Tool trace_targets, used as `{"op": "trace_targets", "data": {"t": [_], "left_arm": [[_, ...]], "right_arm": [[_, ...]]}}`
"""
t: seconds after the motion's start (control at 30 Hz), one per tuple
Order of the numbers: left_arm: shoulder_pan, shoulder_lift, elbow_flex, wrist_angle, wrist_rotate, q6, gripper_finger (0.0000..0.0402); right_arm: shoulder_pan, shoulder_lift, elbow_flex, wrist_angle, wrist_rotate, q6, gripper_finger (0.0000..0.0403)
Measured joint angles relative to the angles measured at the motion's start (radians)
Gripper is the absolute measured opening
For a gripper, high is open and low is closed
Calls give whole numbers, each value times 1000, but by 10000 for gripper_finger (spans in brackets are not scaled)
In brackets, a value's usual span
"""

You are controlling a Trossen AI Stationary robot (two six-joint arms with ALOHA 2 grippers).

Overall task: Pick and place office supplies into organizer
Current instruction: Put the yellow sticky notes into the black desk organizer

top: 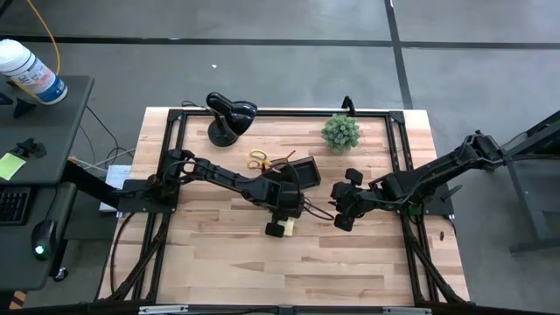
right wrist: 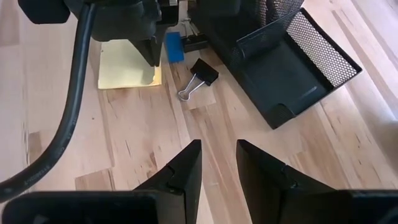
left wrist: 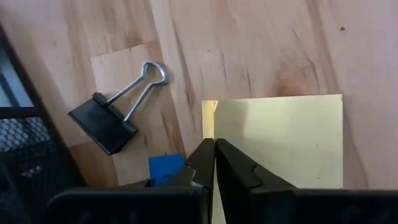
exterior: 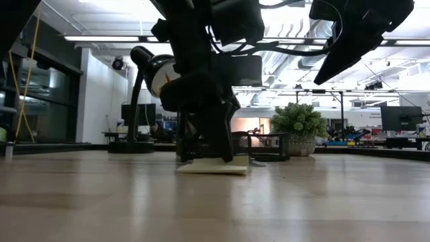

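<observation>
**Left gripper closed at the sticky-note pad's edge, organizer lying just beyond**

Nearest the front edge of the table [top: 219, 262], the yellow sticky-note pad [top: 280, 229] is seen lying flat on the wood. The left gripper [left wrist: 214, 152] is lowered onto the pad's edge, with its fingers [left wrist: 239, 168] brought together; whether the pad's edge is pinched between them cannot be told. A small blue block [left wrist: 165, 168] is found just beside the pad, and a black binder clip [left wrist: 106, 121] with silver handles is laid near it on the bare wood.

To the right, the right gripper [right wrist: 217, 158] is held above the table, well apart from the pad, its fingers parted and nothing between them.

Just beyond the pad, the black mesh organizer [right wrist: 298, 68] is set on the table. Its low open compartment, as shown in the right wrist view, is seen with nothing inside; the contents of the taller section cannot be fully made out. Yellow-handled scissors [top: 259, 159] are stood in the organizer's taller section, on the side toward the lamp.

Farthest back, a black desk lamp [top: 229, 116] and a small green potted plant [top: 340, 132] are stood near the rear edge.
</observation>
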Motion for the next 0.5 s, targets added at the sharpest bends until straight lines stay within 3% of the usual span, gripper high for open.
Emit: {"op": "trace_targets", "data": {"t": [0.23,0.5], "left_arm": [[0,-12,27,-57,50,1,1],[0,-12,170,-109,18,76,0]], "right_arm": [[0,-10,0,-48,-1,0,98],[0,-124,1,-120,49,17,98]]}}
